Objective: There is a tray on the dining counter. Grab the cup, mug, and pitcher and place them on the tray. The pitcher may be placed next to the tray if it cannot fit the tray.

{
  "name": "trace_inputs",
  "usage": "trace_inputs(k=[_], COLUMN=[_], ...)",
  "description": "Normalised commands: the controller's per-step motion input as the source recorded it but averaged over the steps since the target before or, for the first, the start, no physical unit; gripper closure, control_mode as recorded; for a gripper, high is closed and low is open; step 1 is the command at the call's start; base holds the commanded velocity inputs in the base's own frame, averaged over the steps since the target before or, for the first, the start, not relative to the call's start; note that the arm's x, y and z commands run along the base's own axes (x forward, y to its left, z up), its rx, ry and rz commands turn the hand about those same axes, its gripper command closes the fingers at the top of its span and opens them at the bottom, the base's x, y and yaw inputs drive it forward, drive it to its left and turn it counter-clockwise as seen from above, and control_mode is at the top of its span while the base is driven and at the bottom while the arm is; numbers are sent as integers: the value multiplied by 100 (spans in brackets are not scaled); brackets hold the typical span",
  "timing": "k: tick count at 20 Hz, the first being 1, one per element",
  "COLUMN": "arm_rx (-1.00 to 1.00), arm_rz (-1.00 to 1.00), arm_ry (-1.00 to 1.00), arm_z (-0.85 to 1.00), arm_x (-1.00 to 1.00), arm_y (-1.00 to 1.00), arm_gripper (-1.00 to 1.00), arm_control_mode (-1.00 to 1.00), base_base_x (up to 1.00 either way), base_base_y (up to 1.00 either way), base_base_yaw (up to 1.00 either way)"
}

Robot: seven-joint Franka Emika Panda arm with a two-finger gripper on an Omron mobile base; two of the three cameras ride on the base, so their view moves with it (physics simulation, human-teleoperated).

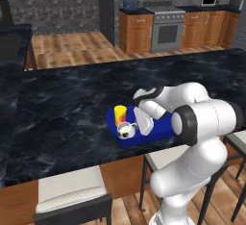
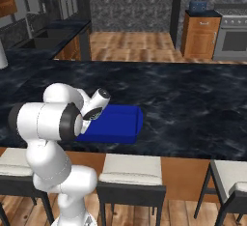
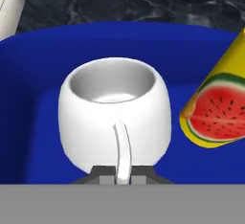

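The jaws pinch the thin handle of the mug [image 3: 115, 110], which sits upright directly ahead of them on the blue tray [image 3: 43, 50] atop the tabletop [image 1: 67, 108], just beside the yellow cup [image 3: 217, 108].

Lighting is flat and even everywhere, no obvious light source, pretty typical render look. The dining counter [image 1: 72, 104] has a dull sheen on its marble, no hard glare. Base views are soft and low-res, with jagged edges. The mug [image 3: 115, 110] up close is sharp, its inside softly shaded.
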Motion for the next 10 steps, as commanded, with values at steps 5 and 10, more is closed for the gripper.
trace_inputs(k=[5,10], arm_rx=[0,0], arm_rz=[0,0], arm_ry=[0,-1], arm_z=[-8,0], arm_x=[0,0], arm_y=[8,-5], arm_gripper=[-100,-100], arm_control_mode=[-100,-100], base_base_x=[0,0], base_base_y=[0,0], base_base_yaw=[0,0])
